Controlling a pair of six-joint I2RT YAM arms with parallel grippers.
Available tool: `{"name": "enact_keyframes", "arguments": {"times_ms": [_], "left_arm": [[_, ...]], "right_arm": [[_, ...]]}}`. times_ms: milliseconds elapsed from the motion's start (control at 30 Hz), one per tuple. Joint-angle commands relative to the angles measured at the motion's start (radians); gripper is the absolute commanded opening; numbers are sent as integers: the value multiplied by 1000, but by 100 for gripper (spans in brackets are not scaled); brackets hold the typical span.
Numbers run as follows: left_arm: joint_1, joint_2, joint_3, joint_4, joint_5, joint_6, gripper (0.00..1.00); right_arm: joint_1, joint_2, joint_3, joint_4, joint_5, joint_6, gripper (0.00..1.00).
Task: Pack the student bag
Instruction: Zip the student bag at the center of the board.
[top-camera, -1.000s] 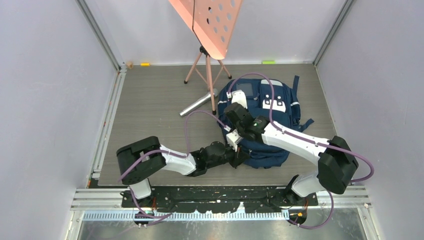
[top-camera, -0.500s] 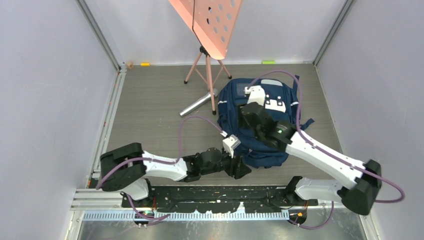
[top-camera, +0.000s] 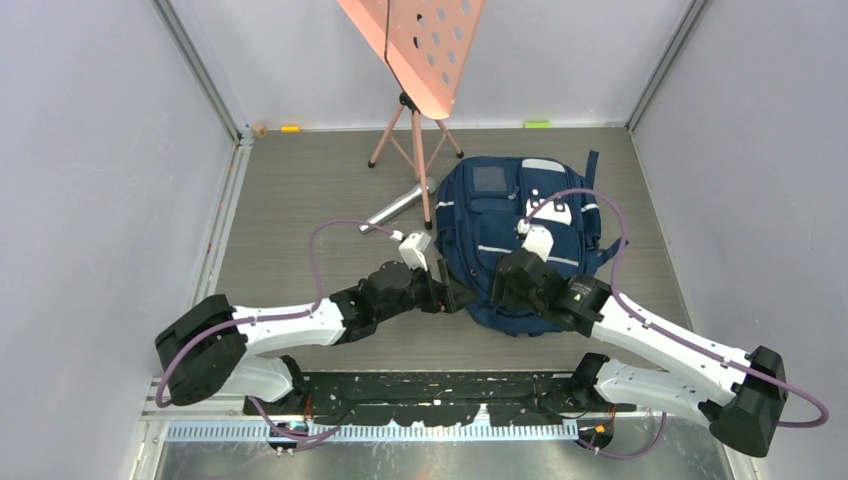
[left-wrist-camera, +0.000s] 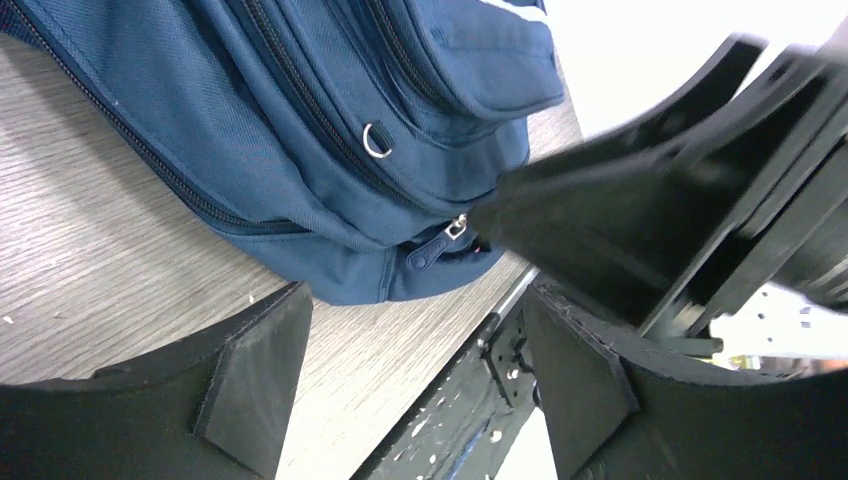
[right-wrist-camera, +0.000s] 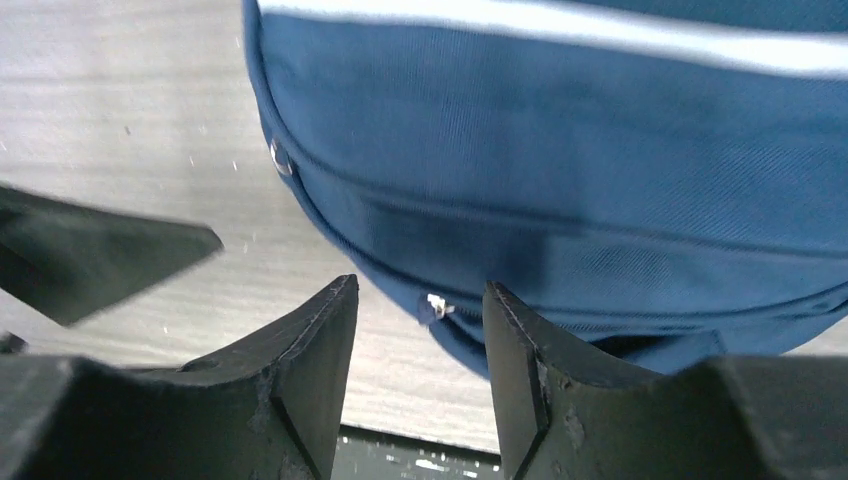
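**DESK:** Where does the bag lie?

**OPERATOR:** Flat on the table (top-camera: 300, 200), front panel up and right of centre. The student bag (top-camera: 510, 215) sits just beside the legs of the pink music stand (top-camera: 415, 60), with one end toward my arm bases.

**DESK:** And your grippers?

**OPERATOR:** Both are at that near end, jaws apart, clamped on nothing. My left gripper (left-wrist-camera: 415, 300) hangs low off the bag's near left corner. My right gripper (right-wrist-camera: 420, 288) frames a small zipper pull (right-wrist-camera: 437, 307) on the side seam, a finger on either side and neither touching it.

**DESK:** How will the bag handle?

**OPERATOR:** Soft, I judge. The navy cloth bulges and folds along the edge, so a pinch on fabric alone would likely raise a fold rather than the bag. It is bulky and probably floppy once lifted. From these close views I cannot tell whether the main zip is open or shut.

**DESK:** Where would you take hold?

**OPERATOR:** At the zipper pull for opening, with my other gripper pinning the seam beside it. To shift the whole bag I would take a padded strap (top-camera: 592, 170). The pull is small and smooth, so it could slip from my fingers.
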Motion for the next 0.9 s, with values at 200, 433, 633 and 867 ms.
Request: {"name": "enact_keyframes", "arguments": {"times_ms": [200, 433, 633, 867], "left_arm": [[67, 87, 54, 114, 27, -132, 76], [70, 159, 68, 168, 22, -141, 70], [69, 195, 124, 183, 56, -131, 69], [70, 227, 178, 120, 40, -86, 63]], "right_arm": [[121, -18, -112, 87, 80, 249, 43], [131, -22, -143, 68, 136, 290, 40], [132, -38, -150, 47, 157, 299, 40], [133, -67, -180, 80, 181, 285, 40]]}}
